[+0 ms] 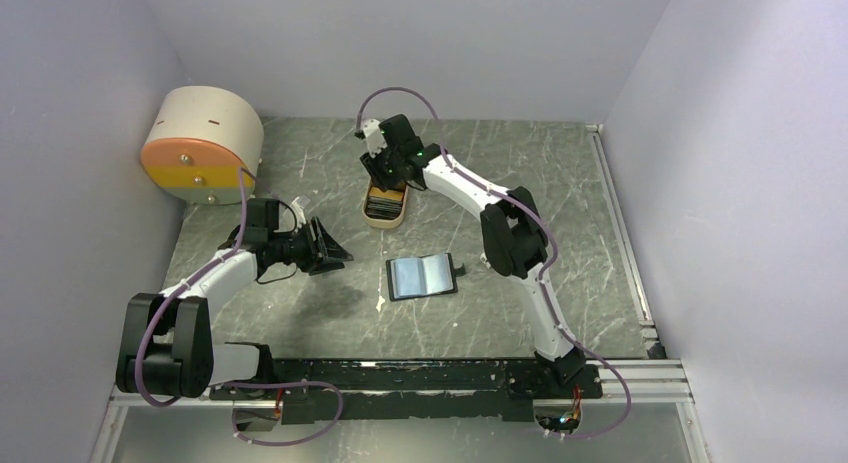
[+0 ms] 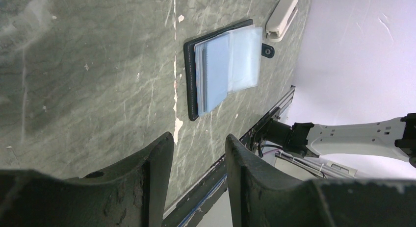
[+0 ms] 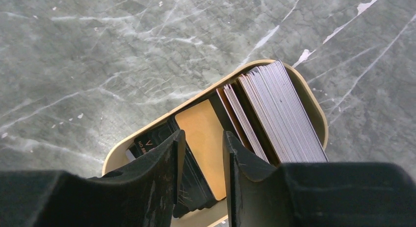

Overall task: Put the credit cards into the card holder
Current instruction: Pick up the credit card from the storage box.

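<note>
Now, your right gripper (image 3: pixel 203 138) hangs with jaws parted, gripping nothing, over the credit cards (image 3: pixel 265 114) standing on edge in the beige tray (image 3: pixel 314 102), at 11 o'clock from the card holder (image 1: pixel 422 276), which lies opened flat. Your left gripper (image 2: pixel 200 143), parted and empty, sits at its 9 o'clock, well apart from its edge.

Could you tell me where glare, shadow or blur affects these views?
Top external: even light, sharp. Left wrist: whitish glare on the card holder pockets, the left gripper dark and soft. Right wrist: the credit cards crisp, the right gripper in shadow.
</note>
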